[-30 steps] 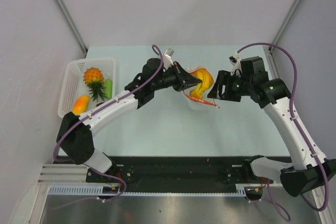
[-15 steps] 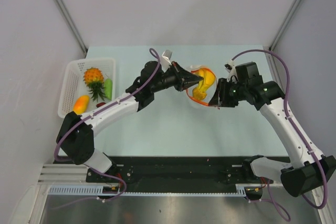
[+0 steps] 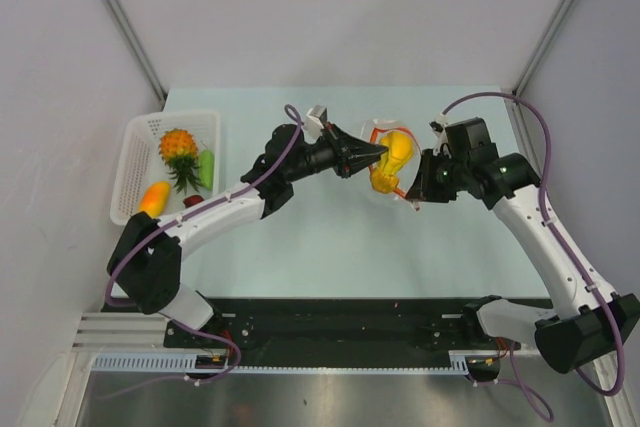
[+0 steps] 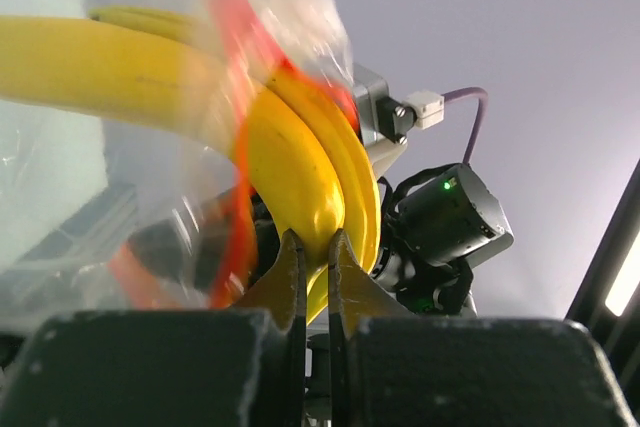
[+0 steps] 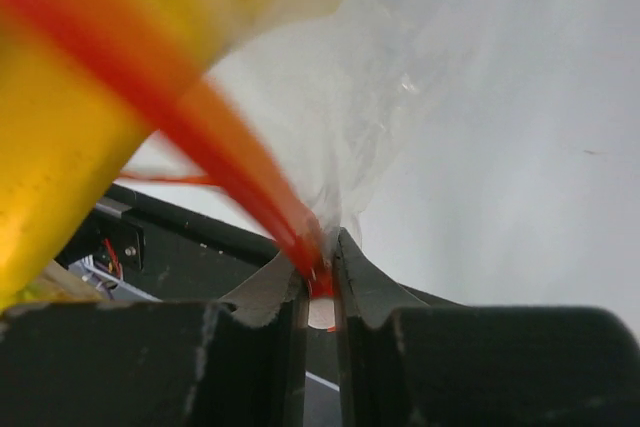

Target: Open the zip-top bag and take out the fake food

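The clear zip-top bag (image 3: 383,137) with its orange-red zip strip hangs in the air above the table between my two grippers. Yellow toy bananas (image 3: 392,159) stick out of its mouth. My left gripper (image 3: 380,150) is shut on the tip of the bananas (image 4: 300,182), seen close in the left wrist view (image 4: 315,239). My right gripper (image 3: 408,187) is closing on the bag's zip strip (image 5: 225,162), seen between the jaws in the right wrist view (image 5: 320,265). The pineapple (image 3: 180,152), a green piece (image 3: 206,167), an orange piece (image 3: 153,198) and a small red fruit (image 3: 192,201) lie in the white basket (image 3: 135,142).
The white perforated basket stands at the table's left side. Grey walls with metal struts close in the back and both sides. The black base rail runs along the near edge.
The left gripper has lifted the bananas up slightly. The right gripper has moved down, and the bananas stand further out of the bag's mouth.
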